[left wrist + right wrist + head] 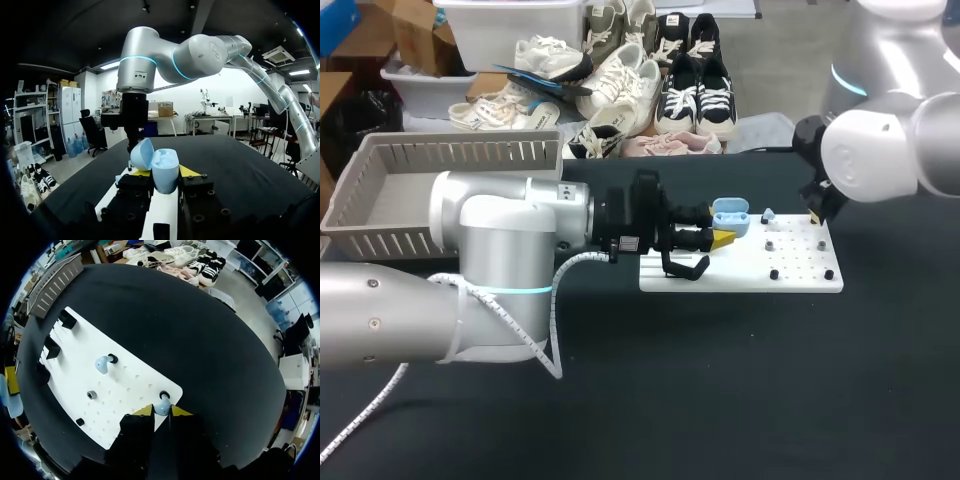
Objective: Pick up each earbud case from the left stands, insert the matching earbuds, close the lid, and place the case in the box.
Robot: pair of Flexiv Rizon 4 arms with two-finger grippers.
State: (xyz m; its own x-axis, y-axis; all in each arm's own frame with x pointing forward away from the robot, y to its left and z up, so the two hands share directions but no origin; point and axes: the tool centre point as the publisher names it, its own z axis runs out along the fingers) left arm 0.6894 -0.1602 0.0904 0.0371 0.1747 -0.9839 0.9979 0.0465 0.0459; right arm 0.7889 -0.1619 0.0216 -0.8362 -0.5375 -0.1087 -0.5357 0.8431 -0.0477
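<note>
The open case (165,167) is clamped by the left gripper (164,173) — directly left of the right gripper (162,411), which is closed on an earbud (162,407).

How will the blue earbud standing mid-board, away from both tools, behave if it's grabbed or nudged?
The earbud looks small, rounded and glossy, so it may slip from a pinch. It sits with its stem in a black peg on the flat white board, so a nudge would probably tilt it or knock it out. It seems a light, hard shell, unlikely to flex.
</note>
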